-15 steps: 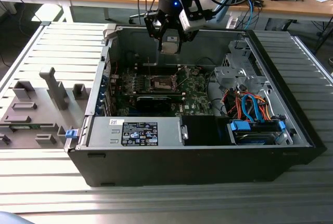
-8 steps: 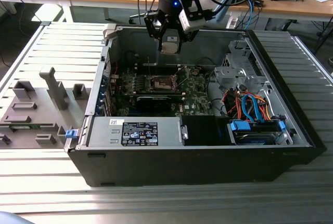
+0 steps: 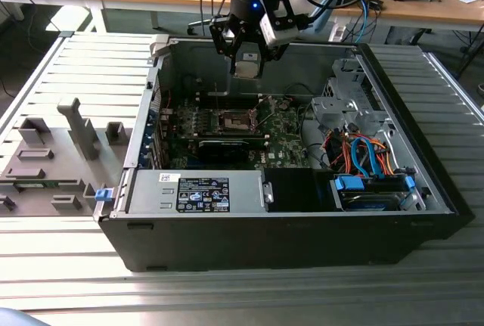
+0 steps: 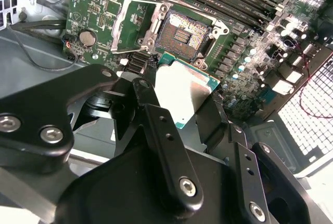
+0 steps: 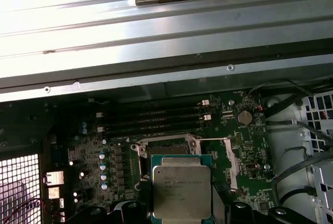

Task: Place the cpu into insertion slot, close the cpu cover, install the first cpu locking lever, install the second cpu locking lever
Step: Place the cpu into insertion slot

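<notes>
Grips the cpu (image 4: 182,93) flat in the claw (image 4: 179,104), pinched shut on two opposite edges, dull silver lid upward, likely to lower it square. Hangs over the insertion slot (image 3: 234,121), at six o'clock in the exterior view: dark pin grid, silvery rim. Thin steel cpu cover (image 4: 118,26) swung open alongside, clearing the way.

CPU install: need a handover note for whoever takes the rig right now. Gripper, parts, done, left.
Gripper: shut on the cpu, holding it above the motherboard, not seated.
Insertion slot: empty, contacts exposed.
Cpu cover: swung open beside the slot.
Done: cpu in grasp over the board.
Left: seat the cpu, close the cover, install both locking levers.
</notes>
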Controlling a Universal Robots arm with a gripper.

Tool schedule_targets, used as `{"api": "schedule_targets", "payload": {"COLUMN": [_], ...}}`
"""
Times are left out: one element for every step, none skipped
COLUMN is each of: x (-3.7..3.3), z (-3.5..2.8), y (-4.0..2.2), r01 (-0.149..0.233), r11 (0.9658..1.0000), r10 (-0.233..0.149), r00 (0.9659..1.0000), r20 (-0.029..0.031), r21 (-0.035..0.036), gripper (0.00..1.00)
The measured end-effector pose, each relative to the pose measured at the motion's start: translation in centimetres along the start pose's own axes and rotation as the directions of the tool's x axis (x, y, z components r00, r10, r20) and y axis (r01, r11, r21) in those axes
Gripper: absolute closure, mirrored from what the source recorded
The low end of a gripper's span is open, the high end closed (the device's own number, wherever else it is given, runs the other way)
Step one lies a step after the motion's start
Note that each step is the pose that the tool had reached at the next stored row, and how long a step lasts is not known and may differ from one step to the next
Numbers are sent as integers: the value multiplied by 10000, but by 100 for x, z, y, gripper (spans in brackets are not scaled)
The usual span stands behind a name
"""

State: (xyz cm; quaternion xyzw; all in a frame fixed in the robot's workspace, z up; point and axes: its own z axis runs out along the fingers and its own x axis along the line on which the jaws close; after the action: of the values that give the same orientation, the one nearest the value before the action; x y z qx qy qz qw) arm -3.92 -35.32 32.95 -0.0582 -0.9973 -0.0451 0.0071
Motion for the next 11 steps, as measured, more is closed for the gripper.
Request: {"api": "schedule_targets", "payload": {"x": [0, 0, 0, 0, 0, 0, 0, 0, 0, 0, 0], "z": [0, 0, 0, 0, 0, 1, 1, 1, 1, 1, 1], "y": [0, 0, 0, 0, 0, 0, 0, 0, 0, 0, 0], "r01": [-10, -20, -26, -32, -40, -46, -54, -70, -82, -86, -93], "r11": [10000, 10000, 10000, 10000, 10000, 10000, 10000, 10000, 10000, 10000, 10000], "r10": [10, 20, 26, 32, 40, 46, 54, 70, 82, 86, 93], "r00": [10000, 10000, 10000, 10000, 10000, 10000, 10000, 10000, 10000, 10000, 10000], "r20": [1, 2, 3, 3, 3, 4, 5, 6, 7, 8, 8], "r21": [-1, -1, -1, -1, -1, -2, -1, -2, -2, -2, -2], "gripper": [46, 46, 46, 46, 46, 46, 46, 46, 46, 46, 46]}}
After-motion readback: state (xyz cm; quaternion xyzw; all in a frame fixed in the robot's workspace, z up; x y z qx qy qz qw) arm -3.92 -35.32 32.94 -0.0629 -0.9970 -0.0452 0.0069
